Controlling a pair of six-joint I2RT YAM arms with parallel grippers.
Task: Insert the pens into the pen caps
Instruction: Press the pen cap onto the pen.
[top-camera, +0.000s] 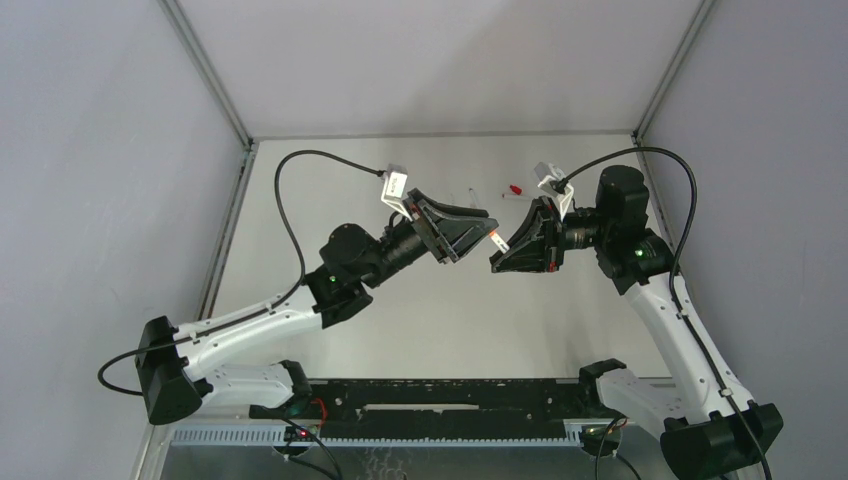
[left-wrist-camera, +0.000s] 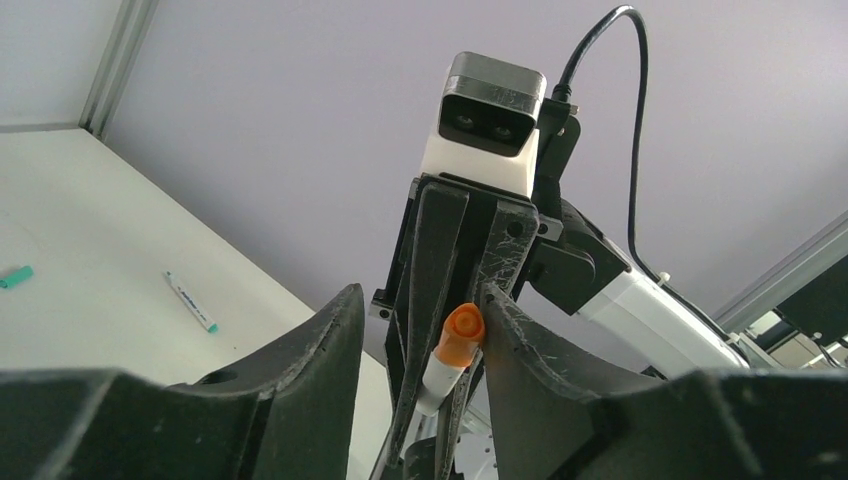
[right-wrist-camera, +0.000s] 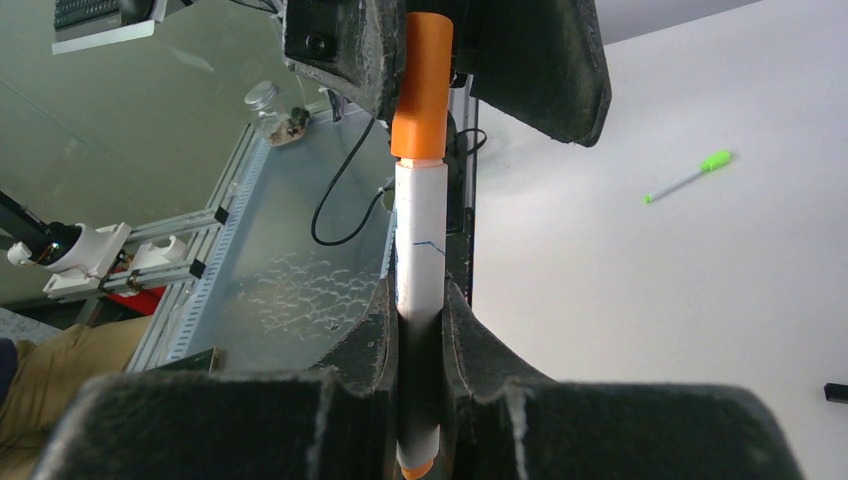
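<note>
One small glass jar stands off the table, at about 10 o'clock from the held pen in the right wrist view. Something dark lies in it, too small to name.

The two claws meet in mid-air above the middle of the table. The right claw is pinched tight on the white barrel of the orange pen, which stands upright between its fingers. The orange cap sits on the pen's upper end, at 12 o'clock from that grip.

The left claw stands about half open around the cap. One finger touches it, while the other is clear of it, so nothing is clamped.

On the table, a green pen lies at 2 o'clock from the held pen. In the left wrist view a teal pen lies at 9 o'clock from the cap, with a teal cap farther out the same way.
</note>
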